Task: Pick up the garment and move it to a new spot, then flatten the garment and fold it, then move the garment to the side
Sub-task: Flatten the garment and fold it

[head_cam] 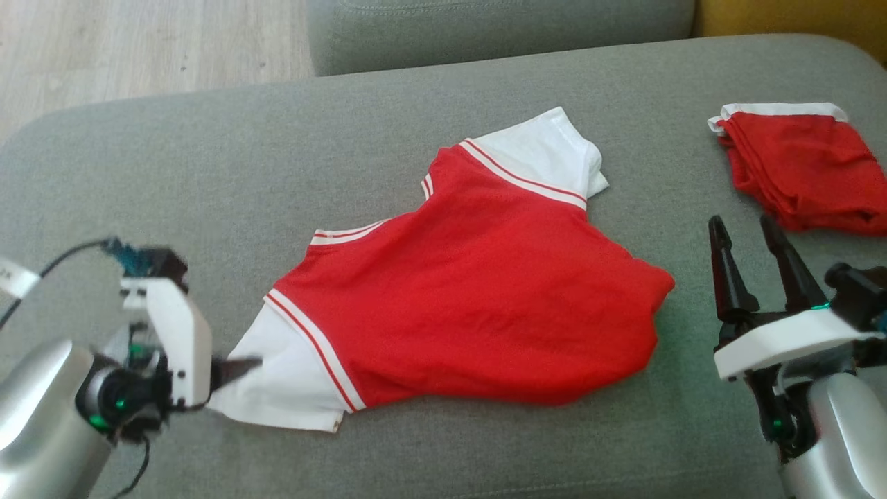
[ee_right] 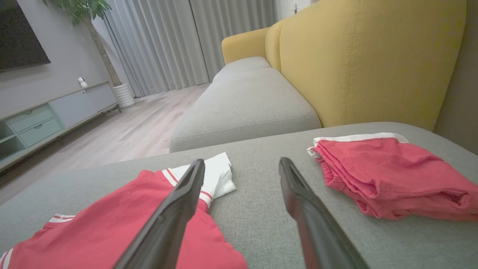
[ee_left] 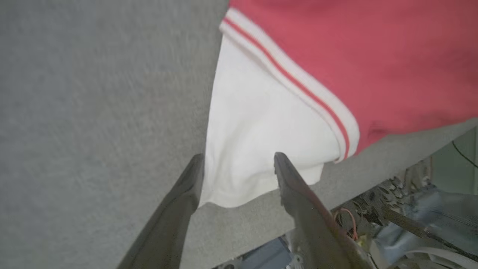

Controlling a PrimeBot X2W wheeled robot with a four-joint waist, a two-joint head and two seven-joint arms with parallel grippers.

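Since it lies limp on the grey fabric sofa seat [head_cam: 416, 104], the red shirt with white striped sleeves [head_cam: 485, 298] seems light, floppy; grip a sleeve hem [ee_left: 242, 186]. Left end effector [ee_left: 239, 157] gapes astride one; right end effector [head_cam: 743, 223] gapes idle.

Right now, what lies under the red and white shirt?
The shirt lies spread on the grey couch cushion, which shows all round it. Anything beneath the cloth itself is hidden. Nothing pokes out at its edges.
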